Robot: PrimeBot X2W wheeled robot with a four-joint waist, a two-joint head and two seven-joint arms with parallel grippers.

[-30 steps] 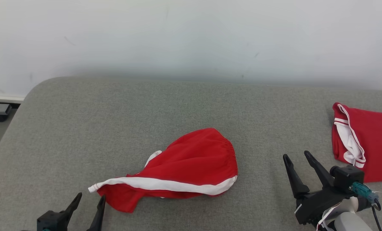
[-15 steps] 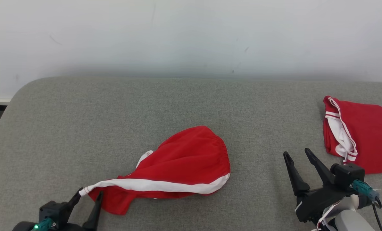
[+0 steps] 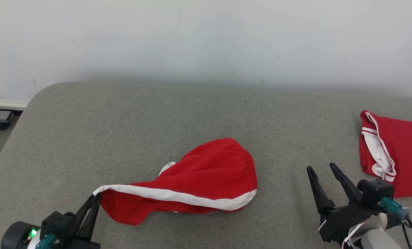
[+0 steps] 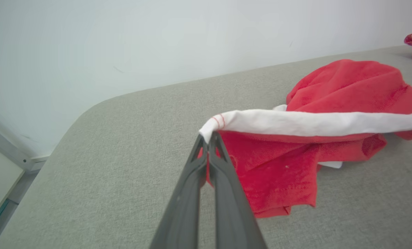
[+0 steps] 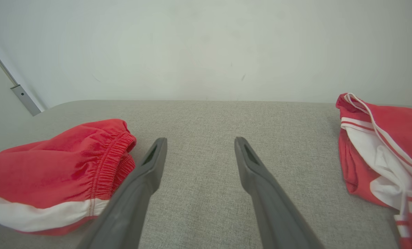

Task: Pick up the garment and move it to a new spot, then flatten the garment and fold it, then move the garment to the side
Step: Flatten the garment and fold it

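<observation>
The garment (image 3: 206, 176) is a pair of red shorts with a white side stripe, crumpled in the middle of the grey cushion; it also lies at the left of the right wrist view (image 5: 54, 173). My left gripper (image 3: 96, 197) is shut on its left corner, where the white stripe ends, and the left wrist view shows that corner (image 4: 213, 126) pinched between the dark fingers and lifted slightly. To the right of the garment, my right gripper (image 3: 321, 168) hovers open over bare cushion, with nothing between its fingers (image 5: 154, 162).
A second red and white garment (image 3: 392, 152) lies folded at the cushion's right edge, close beside my right gripper. The grey cushion (image 3: 157, 117) ends in a rounded left corner, with floor and a baseboard beyond it. A pale wall stands behind.
My left gripper moved up to the stripe's left corner, shut on it and raised it a little. The head camera swung slightly. The right gripper stayed put.
</observation>
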